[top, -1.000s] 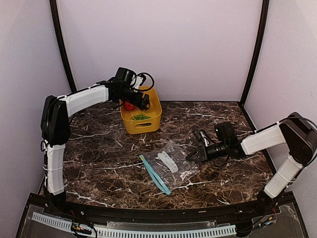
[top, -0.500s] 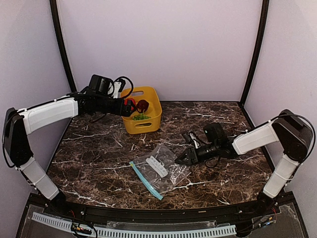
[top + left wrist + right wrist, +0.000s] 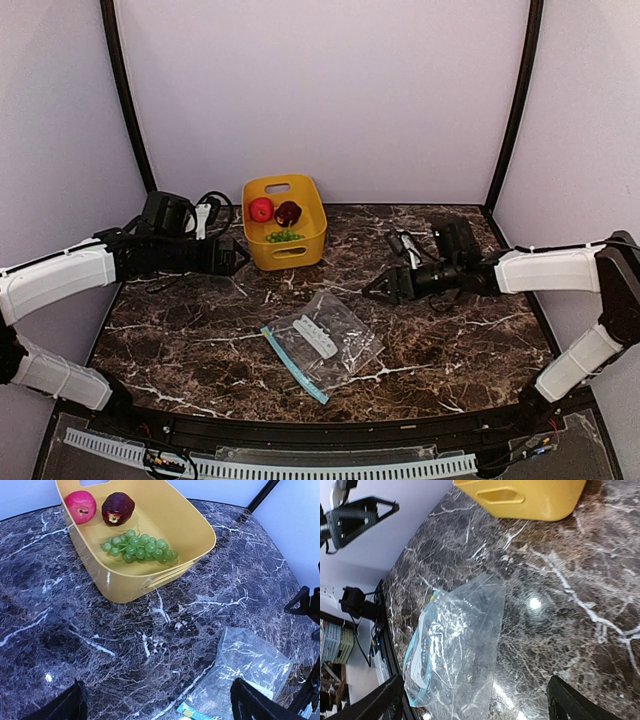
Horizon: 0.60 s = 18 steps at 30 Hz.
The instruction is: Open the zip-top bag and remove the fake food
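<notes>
The clear crinkly zip-top bag (image 3: pixel 322 338) lies on the dark marble table (image 3: pixel 450 345), near the right gripper (image 3: pixel 373 291) but apart from it. This claw and the left gripper (image 3: pixel 238 258) are spread wide, empty. The plastic fake food (image 3: pixel 140 547) sits in the yellow plastic bin (image 3: pixel 125 582).

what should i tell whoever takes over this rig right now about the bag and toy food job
Left gripper: open, empty, over the table just left of the yellow bin.
Right gripper: open, empty, right of the bag, not touching it.
The bag lies flat on the table and looks empty, its blue zip strip on the near-left edge.
The red fruit, dark fruit and grapes all sit in the yellow bin.
Done: all three pieces are out of the bag.
Left: nothing of the job that I can see; probably just park the arms.
</notes>
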Available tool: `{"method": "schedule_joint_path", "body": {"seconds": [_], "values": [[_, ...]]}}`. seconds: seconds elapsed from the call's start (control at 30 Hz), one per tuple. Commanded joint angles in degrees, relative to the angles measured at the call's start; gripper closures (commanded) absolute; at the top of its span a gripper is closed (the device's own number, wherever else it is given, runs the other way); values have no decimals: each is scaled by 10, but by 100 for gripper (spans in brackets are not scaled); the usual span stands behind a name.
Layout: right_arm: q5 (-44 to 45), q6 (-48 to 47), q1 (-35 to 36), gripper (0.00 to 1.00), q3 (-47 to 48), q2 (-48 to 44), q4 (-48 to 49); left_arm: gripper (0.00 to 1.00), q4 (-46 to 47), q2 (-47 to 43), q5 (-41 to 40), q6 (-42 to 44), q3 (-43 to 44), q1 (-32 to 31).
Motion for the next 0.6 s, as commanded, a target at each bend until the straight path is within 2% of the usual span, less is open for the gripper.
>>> {"method": "schedule_joint_path", "body": {"seconds": [0.0,0.23,0.37,0.57], "values": [[26,-19,-41,1,-10,-64,-24,1,-40,-57,-66,-39,-34,-1],[100,-12,-76,1,-91,-194,-5,1,-36,-191,-174,-108,-135,-1],[126,6,-84,1,-146,-250,14,1,-20,-247,-204,-124,-198,-1],[124,25,-87,1,-194,-266,53,1,-30,-243,-238,-139,-212,-1]]}}
